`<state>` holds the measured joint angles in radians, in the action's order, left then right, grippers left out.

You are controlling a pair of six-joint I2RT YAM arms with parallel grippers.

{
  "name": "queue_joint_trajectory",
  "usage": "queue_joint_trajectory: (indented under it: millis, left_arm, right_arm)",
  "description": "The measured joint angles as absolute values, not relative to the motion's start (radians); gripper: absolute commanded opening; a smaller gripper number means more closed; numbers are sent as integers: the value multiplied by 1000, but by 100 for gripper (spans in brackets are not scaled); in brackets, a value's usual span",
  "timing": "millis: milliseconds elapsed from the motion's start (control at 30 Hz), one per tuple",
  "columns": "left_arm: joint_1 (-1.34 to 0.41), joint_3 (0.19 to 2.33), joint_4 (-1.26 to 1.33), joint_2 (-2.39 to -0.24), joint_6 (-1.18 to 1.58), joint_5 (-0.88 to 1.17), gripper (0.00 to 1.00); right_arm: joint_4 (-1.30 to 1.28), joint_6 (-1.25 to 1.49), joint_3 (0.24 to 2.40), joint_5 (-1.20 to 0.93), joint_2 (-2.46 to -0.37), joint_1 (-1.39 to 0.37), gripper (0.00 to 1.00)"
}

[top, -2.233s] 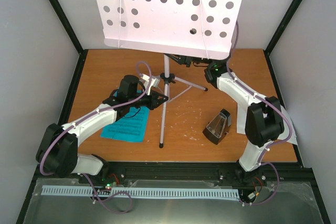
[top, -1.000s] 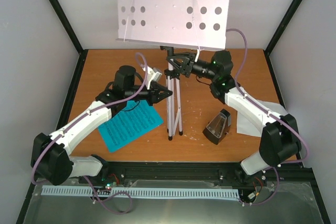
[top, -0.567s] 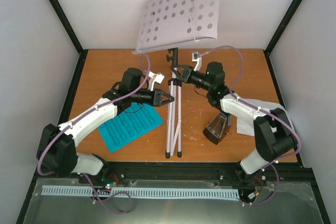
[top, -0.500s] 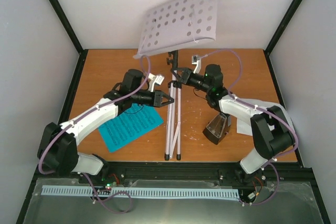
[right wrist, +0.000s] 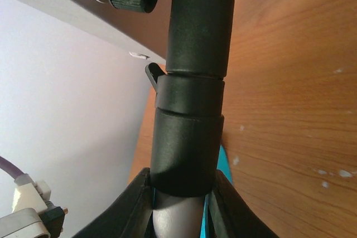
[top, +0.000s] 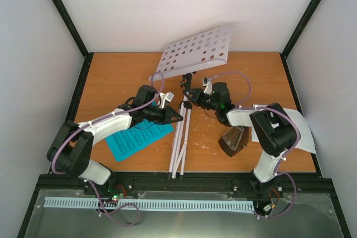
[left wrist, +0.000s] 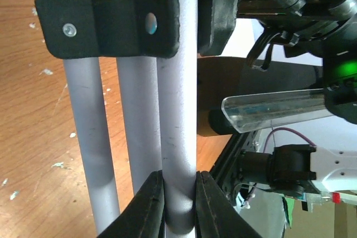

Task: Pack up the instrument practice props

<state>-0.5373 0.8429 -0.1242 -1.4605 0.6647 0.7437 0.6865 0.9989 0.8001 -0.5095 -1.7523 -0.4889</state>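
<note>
The music stand (top: pixel 179 143) leans steeply over the table with its silver legs folded together and its perforated grey tray (top: pixel 196 52) at the back. My left gripper (top: pixel 177 118) is shut on one of the stand's silver legs, one finger (left wrist: pixel 149 204) on each side. My right gripper (top: pixel 188 94) is shut higher up on the stand's black collar (right wrist: pixel 188 154). The black metronome (top: pixel 233 139) with its clear cover stands under my right forearm. A blue music sheet (top: pixel 136 137) lies under my left arm, and a white sheet (top: pixel 293 132) lies at the right edge.
The wooden table (top: pixel 111 76) is fenced by black frame posts and white walls. A black rail (top: pixel 184 182) runs along the near edge by the arm bases. The metronome's clear cover (left wrist: pixel 273 110) shows close behind the stand in the left wrist view.
The stand has tipped down and toward the near edge; its tray has dropped from high at the back to lower above the table. Both arms lowered with it, now both gripping.
</note>
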Motion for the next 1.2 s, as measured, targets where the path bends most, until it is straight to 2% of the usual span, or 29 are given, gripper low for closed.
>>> queue_joint_trajectory:
  millis: [200, 500, 700, 933, 1200]
  left_arm:
    - [-537, 784, -46, -1523, 669, 745, 0]
    - [-545, 778, -13, -1581, 666, 749, 0]
    - [-542, 775, 18, -1581, 668, 714, 0]
    - [-505, 772, 41, -1581, 682, 584, 0]
    - [-505, 766, 52, -1581, 683, 558, 0]
  right_arm:
    - [648, 953, 797, -507, -1815, -491, 4]
    - [527, 866, 816, -477, -1814, -491, 26]
    - [440, 716, 823, -464, -1780, -494, 42]
    - [398, 626, 823, -483, -1718, -510, 51]
    - [365, 583, 815, -473, -1663, -511, 58]
